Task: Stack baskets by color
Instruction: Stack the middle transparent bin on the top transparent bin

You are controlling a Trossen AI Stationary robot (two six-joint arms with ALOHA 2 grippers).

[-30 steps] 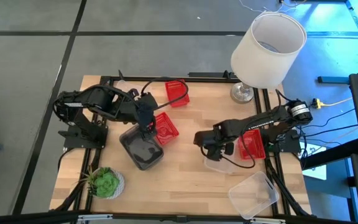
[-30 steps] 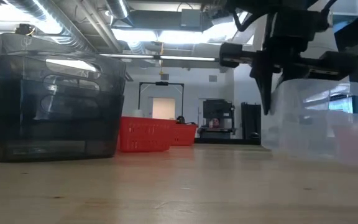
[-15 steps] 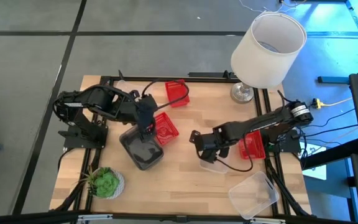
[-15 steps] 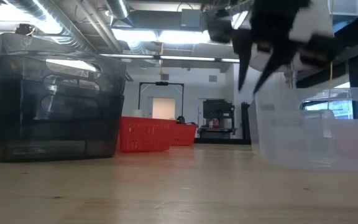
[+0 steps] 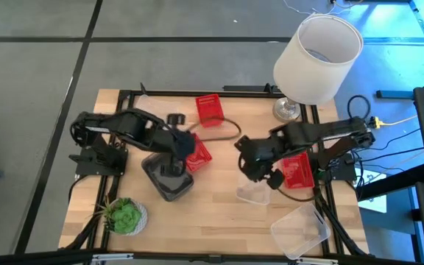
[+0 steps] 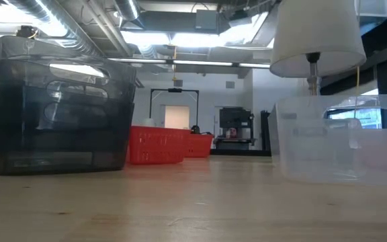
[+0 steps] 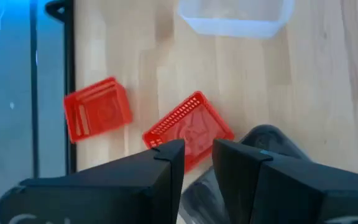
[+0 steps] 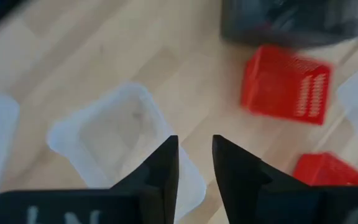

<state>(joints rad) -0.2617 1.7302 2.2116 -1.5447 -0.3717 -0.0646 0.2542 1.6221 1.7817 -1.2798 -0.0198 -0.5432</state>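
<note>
A dark grey basket (image 5: 169,180) (image 6: 62,107) stands on its base at the near left. Three red baskets show: one at the far edge (image 5: 210,109), one beside the grey basket (image 5: 199,153) (image 7: 188,127), and one at the right (image 5: 298,171). A clear basket (image 5: 255,193) (image 8: 126,137) sits upright right of centre, and another (image 5: 300,230) is at the near right corner. My left gripper (image 5: 185,145) (image 7: 197,149) hangs open above the middle red basket. My right gripper (image 5: 260,171) (image 8: 194,146) hangs open, high above the clear basket.
A white lamp (image 5: 316,59) (image 6: 314,33) stands at the far right corner. A green potted plant (image 5: 124,215) is at the near left corner. Bare wood lies in the table's middle and along its near edge. Black frame rails run along the table's edges.
My right gripper has opened beside the clear basket's wall and risen straight up out of the low view, rolling as it went. The clear basket has slid a little toward the table's left and stays upright. My left gripper has rolled and moved slightly toward the right.
</note>
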